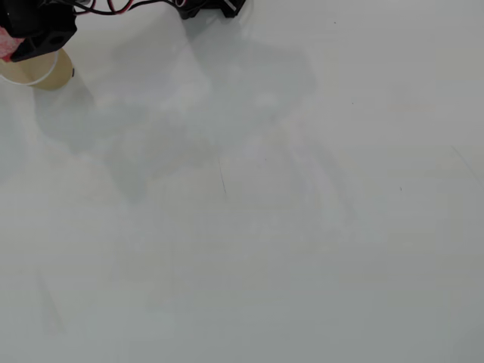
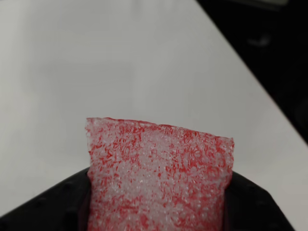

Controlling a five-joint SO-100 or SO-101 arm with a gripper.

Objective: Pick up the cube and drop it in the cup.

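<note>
The red-pink cube (image 2: 159,178) with whitish speckled faces fills the bottom of the wrist view, held between the black jaws of my gripper (image 2: 159,202). In the overhead view my gripper (image 1: 23,41) is at the top left corner, and a sliver of the cube (image 1: 4,44) shows at the left edge. The tan paper cup (image 1: 45,74) stands right under the gripper, partly covered by it; its cream inside shows at the left. The cup does not show in the wrist view.
The white table (image 1: 265,227) spreads across the overhead view. The arm's black base with red wires (image 1: 208,7) is at the top edge. In the wrist view the table's edge (image 2: 255,82) runs diagonally at the right, dark beyond it.
</note>
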